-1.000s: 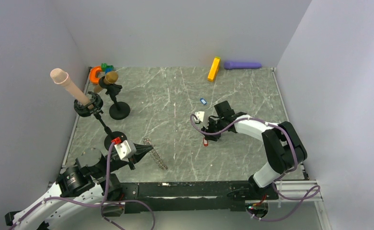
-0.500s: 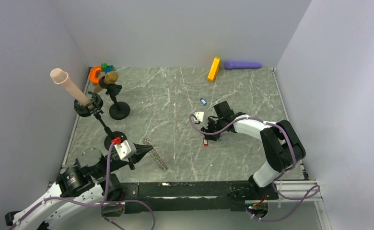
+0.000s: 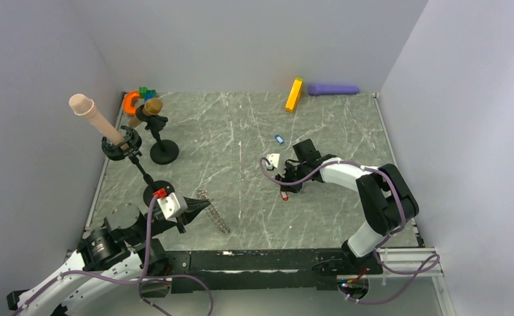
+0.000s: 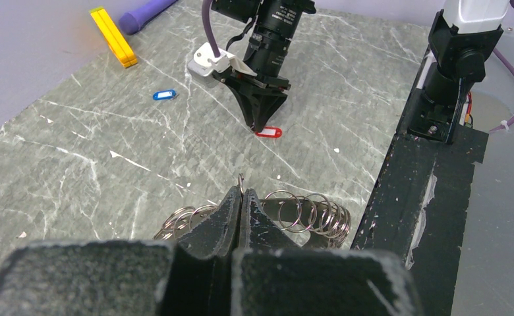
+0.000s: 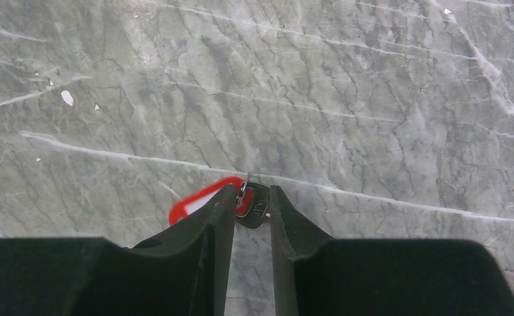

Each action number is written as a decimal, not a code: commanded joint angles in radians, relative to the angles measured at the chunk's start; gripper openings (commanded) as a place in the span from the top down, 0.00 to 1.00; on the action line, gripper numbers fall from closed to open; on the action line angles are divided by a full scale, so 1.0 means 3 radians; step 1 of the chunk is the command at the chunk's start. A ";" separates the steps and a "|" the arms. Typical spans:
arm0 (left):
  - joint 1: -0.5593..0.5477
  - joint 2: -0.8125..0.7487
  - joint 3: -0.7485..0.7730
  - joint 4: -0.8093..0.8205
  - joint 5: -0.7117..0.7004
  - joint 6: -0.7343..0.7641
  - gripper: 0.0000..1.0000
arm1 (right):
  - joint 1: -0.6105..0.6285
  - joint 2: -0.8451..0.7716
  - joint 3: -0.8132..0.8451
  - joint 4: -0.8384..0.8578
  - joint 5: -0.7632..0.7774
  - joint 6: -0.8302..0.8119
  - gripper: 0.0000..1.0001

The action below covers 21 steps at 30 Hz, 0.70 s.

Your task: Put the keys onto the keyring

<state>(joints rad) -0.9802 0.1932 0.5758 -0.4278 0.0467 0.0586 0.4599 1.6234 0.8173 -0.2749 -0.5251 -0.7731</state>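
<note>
The keyring (image 4: 314, 212), a floppy chain of silver rings, is held up near the table's front edge. My left gripper (image 4: 240, 197) is shut on one of its rings, which sticks up between the tips. In the top view the left gripper (image 3: 208, 206) sits low at the front left, with the keyring (image 3: 219, 220) trailing to its right. A red key (image 5: 194, 201) lies flat mid-table. My right gripper (image 5: 251, 197) is down over the red key's ring end, jaws narrow but with a gap still showing. A blue key (image 3: 279, 139) lies loose further back.
A yellow block (image 3: 294, 95) and a purple cylinder (image 3: 333, 89) lie at the back wall. Two black stands (image 3: 164, 152) holding pegs rise at the left, with an orange ring (image 3: 130, 101) behind them. The black front rail (image 4: 412, 191) runs close beside the keyring.
The right gripper's jaws have narrowed around the red key's ring end. The left gripper and the keyring have stayed put.
</note>
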 commanded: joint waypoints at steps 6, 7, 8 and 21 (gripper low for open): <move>0.0010 -0.0023 0.0033 0.0204 -0.0028 -0.0042 1.00 | 0.0023 0.0060 0.0067 0.0026 -0.0041 -0.0002 0.88; 0.0010 -0.0023 0.0036 0.0200 -0.0028 -0.0043 1.00 | 0.0022 0.0060 0.0070 0.0017 -0.0048 -0.0005 0.90; 0.0010 -0.0026 0.0039 0.0198 -0.0028 -0.0042 1.00 | 0.0018 0.0055 0.0075 0.0010 -0.0049 -0.0005 0.90; 0.0010 -0.0023 0.0050 0.0195 -0.0023 -0.0042 1.00 | 0.0008 -0.0064 0.0000 0.0010 0.0017 0.0019 0.75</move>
<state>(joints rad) -0.9802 0.1932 0.5758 -0.4309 0.0467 0.0586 0.4610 1.6253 0.8181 -0.2695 -0.5278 -0.7685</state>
